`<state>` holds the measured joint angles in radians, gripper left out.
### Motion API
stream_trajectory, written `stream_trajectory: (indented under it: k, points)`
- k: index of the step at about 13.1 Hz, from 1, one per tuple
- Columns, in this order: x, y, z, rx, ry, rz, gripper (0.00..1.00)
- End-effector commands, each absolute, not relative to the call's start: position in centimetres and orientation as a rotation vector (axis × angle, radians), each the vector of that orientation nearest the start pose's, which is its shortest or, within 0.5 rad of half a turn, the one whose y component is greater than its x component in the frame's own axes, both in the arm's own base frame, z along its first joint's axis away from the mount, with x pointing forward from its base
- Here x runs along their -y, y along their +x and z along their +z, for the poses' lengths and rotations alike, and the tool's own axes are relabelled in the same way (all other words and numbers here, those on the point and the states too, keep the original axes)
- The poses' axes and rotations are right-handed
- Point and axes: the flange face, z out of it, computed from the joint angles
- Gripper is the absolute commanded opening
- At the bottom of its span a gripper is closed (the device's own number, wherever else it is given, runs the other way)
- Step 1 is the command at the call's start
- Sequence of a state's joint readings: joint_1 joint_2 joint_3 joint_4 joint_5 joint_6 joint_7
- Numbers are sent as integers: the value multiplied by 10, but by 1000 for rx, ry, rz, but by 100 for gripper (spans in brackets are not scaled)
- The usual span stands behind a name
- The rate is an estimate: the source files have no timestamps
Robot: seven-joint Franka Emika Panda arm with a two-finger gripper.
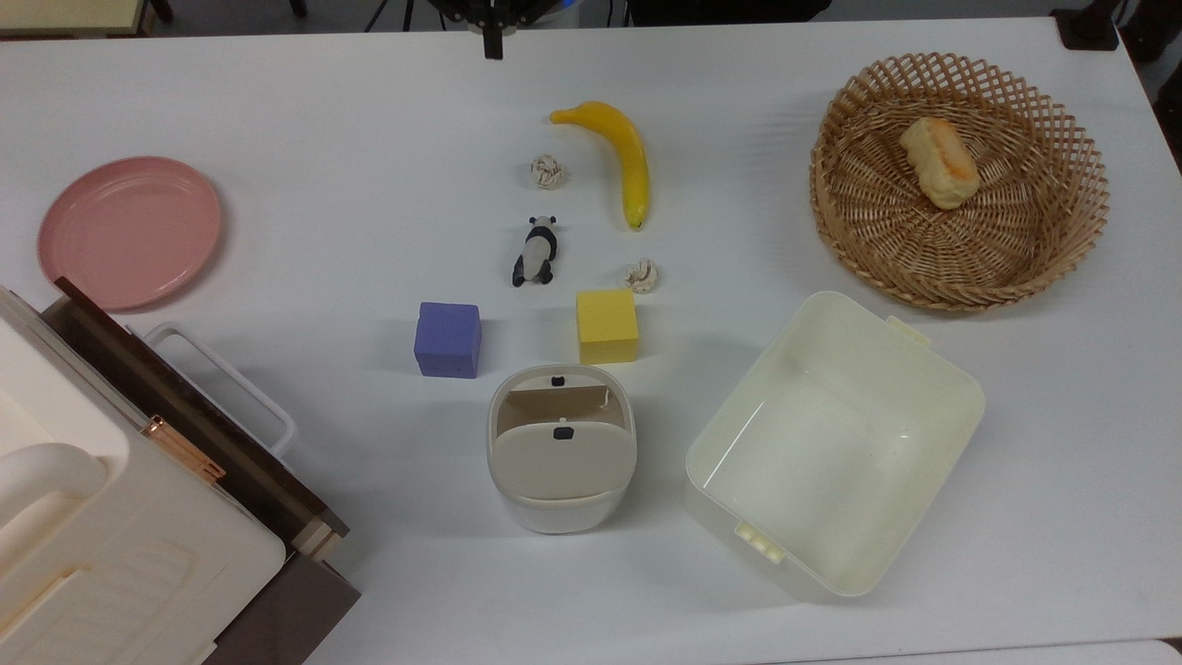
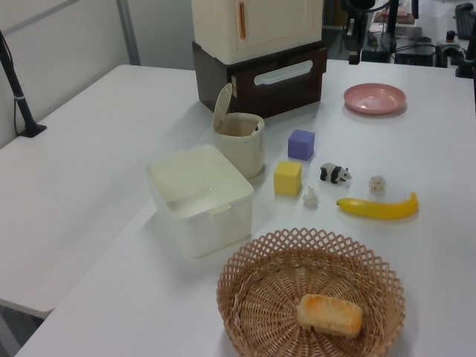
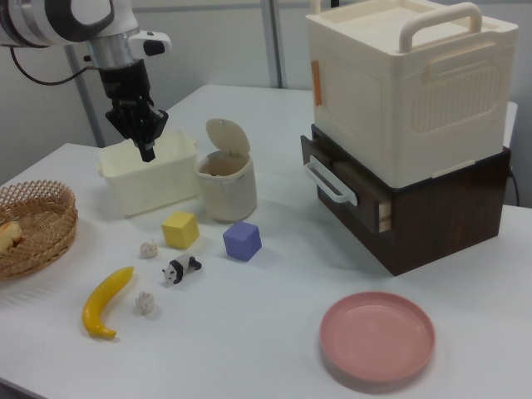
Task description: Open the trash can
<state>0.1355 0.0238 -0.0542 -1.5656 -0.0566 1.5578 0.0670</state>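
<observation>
Inside, the wicker basket holds one bread roll.

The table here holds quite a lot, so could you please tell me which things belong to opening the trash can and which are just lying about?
Belongs to the job:
- trash can, lid already raised
- gripper, raised off the table

Just lying about:
- banana
- toy panda
- purple cube
- yellow cube
- pink plate
- wicker basket
- cream tub
- white handled box
</observation>
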Motion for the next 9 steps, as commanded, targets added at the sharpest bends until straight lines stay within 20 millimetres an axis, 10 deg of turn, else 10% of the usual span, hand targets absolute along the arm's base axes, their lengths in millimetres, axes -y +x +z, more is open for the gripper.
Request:
stream_trajectory:
  k: [1,9]
  points:
    - [-42,549,608,27,-3217,79,0]
    - [-41,552,607,43,-3216,65,7]
